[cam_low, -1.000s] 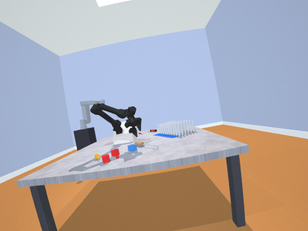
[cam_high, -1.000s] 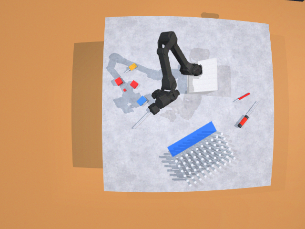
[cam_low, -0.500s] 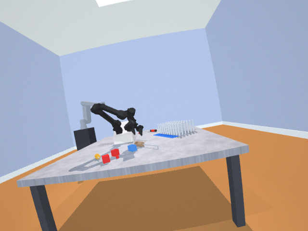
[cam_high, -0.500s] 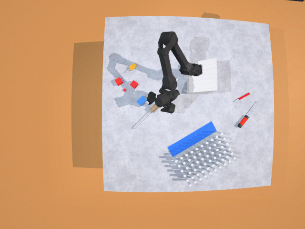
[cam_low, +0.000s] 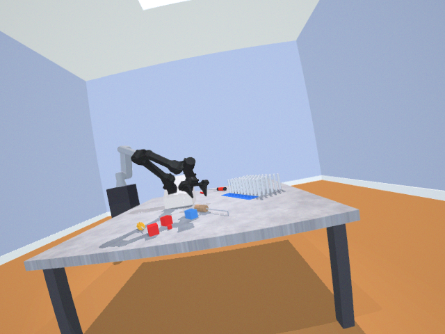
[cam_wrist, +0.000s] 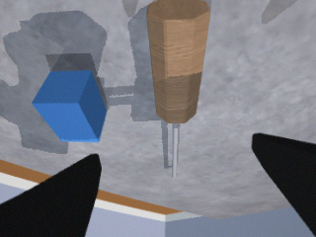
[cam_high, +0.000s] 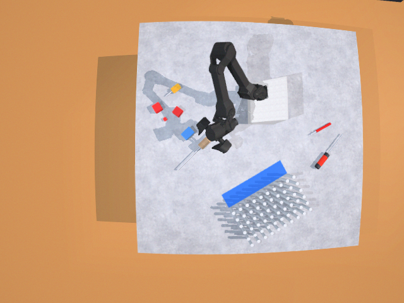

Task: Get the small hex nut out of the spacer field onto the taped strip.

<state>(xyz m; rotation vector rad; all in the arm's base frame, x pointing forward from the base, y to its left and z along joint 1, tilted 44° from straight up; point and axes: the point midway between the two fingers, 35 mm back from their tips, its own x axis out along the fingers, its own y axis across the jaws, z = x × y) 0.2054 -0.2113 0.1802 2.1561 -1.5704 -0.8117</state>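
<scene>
My gripper (cam_high: 206,141) (cam_low: 198,195) (cam_wrist: 177,151) is open and empty, above the wooden-handled tool (cam_high: 204,143) (cam_low: 201,208) (cam_wrist: 178,64). That tool lies on the table, its long thin metal shaft pointing away from the arm, with a bent tip in the exterior view. The handle appears between and beyond the fingers in the wrist view. The metal spacers (cam_high: 267,193) (cam_low: 253,185) stand in rows behind the blue taped strip (cam_high: 254,183) (cam_low: 238,196). The hex nut cannot be made out. A red-and-black-handled tool (cam_high: 322,160) (cam_low: 221,188) and a thin red-handled tool (cam_high: 323,127) lie at the right.
A blue block (cam_high: 187,132) (cam_low: 190,213) (cam_wrist: 74,106) lies close beside the wooden handle. Two red blocks (cam_high: 157,107) (cam_high: 177,111), a small red piece (cam_high: 165,118) and a yellow-handled tool (cam_high: 175,88) (cam_low: 140,225) lie farther left. The white box (cam_high: 274,104) is beside the arm's base.
</scene>
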